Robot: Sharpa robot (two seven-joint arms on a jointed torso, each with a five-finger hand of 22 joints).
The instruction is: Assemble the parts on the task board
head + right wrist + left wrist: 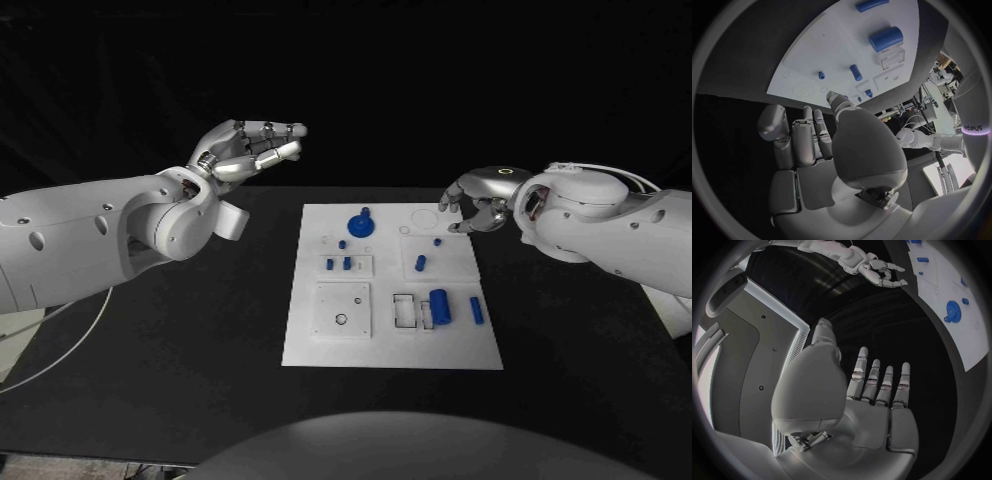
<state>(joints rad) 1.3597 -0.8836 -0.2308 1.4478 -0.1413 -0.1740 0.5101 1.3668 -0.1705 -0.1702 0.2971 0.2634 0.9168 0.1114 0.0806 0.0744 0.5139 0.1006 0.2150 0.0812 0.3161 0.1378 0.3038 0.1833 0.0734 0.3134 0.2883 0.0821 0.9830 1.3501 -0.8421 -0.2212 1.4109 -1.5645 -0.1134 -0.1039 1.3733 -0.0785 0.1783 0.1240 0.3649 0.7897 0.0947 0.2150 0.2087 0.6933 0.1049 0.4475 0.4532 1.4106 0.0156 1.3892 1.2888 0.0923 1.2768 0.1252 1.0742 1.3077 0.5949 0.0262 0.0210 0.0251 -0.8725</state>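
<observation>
Item: white rectangular task board (325, 350) at the middle of the black table (173, 350), its small blue plastic parts (440, 306) lying loose, spread over its left and right halves. I hold nothing: silver left hand (248, 150) raised off the far-left corner with fingers curled, silver right hand (477, 203) loosely spread by the far-right corner. Risk, as I judge it: reaching in from there could nudge neighbouring pieces.

The black table (173, 340) carries the white task board (325, 350) at its middle. The board lies flat on it.

A robotics lab: a black tabletop (173, 340) against a dark backdrop, carrying a white task board (325, 350) of small blue parts (440, 306).
</observation>
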